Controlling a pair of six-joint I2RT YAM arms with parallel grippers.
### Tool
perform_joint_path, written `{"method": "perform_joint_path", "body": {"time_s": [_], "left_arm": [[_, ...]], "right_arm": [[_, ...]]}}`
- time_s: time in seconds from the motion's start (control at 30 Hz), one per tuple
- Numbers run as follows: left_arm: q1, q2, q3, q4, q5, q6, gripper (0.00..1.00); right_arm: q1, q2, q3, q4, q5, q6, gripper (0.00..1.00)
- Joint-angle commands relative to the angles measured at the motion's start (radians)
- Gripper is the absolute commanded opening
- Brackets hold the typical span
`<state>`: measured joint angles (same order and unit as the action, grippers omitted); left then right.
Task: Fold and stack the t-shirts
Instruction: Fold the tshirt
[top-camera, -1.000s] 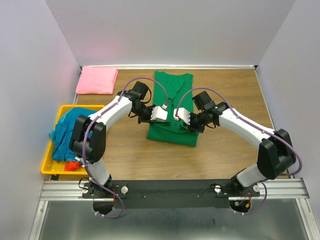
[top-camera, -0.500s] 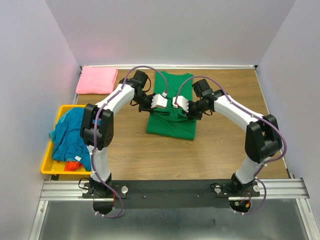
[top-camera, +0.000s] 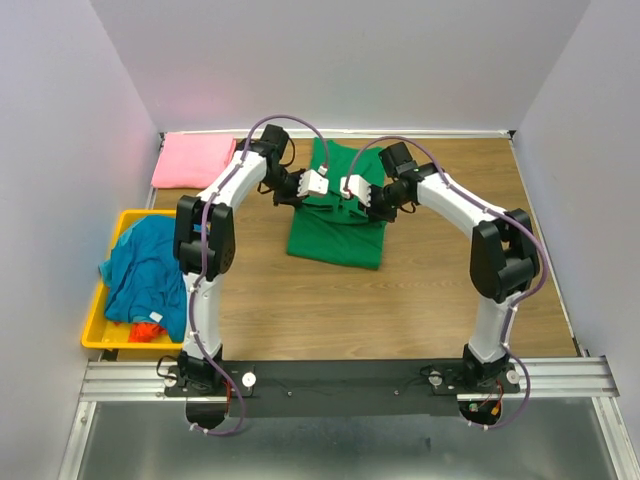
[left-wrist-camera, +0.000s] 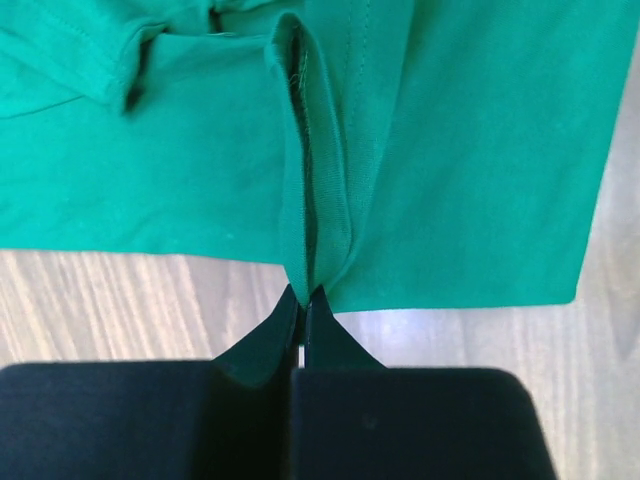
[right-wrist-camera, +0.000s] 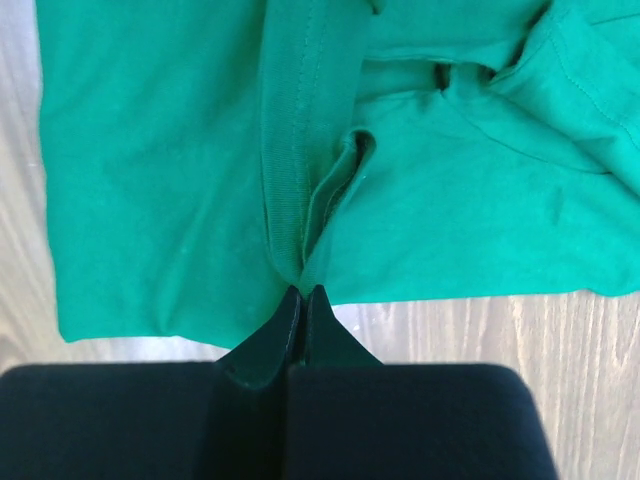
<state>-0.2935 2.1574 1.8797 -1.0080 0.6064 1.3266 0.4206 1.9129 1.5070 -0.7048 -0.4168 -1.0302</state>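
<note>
2 pinches: left gripper (left-wrist-camera: 303, 296) and right gripper (right-wrist-camera: 303, 292) each held a green shirt (top-camera: 335, 235) fold, fingers closed, near table's (top-camera: 440, 290) far edge.

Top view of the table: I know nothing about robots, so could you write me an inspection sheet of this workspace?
Surface: wooden table, with bare wood showing around the shirts.
Job's things: green t-shirt partly folded at centre; pink t-shirt folded in the far left corner; teal-blue t-shirt heaped in the bin, with orange-red cloth peeking out beneath it.
Clutter: only the yellow bin, on the table's left edge.
Grippers: left gripper shut on a pinch of the green t-shirt's edge; right gripper likewise, beside it.
Cables: purple cables loop along both arms.
Surroundings: white walls on three sides; metal rail at the near edge, carrying the arm bases.
</note>
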Motion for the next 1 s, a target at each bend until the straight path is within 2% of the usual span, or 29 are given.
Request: {"method": "perform_joint_path", "body": {"time_s": [0.0, 0.5, 0.97], "left_arm": [[0.014, 0.045, 0.059, -0.043, 0.001, 0.023, 0.0], [0.022, 0.148, 0.236, -0.078, -0.005, 0.037, 0.0], [0.036, 0.19, 0.254, -0.043, -0.027, 0.025, 0.0]], "right_arm": [[-0.016, 0.054, 0.062, -0.01, -0.03, -0.025, 0.01], [-0.04, 0.141, 0.179, -0.01, -0.037, -0.044, 0.01], [-0.048, 0.253, 0.269, -0.009, -0.024, -0.071, 0.01]]}}
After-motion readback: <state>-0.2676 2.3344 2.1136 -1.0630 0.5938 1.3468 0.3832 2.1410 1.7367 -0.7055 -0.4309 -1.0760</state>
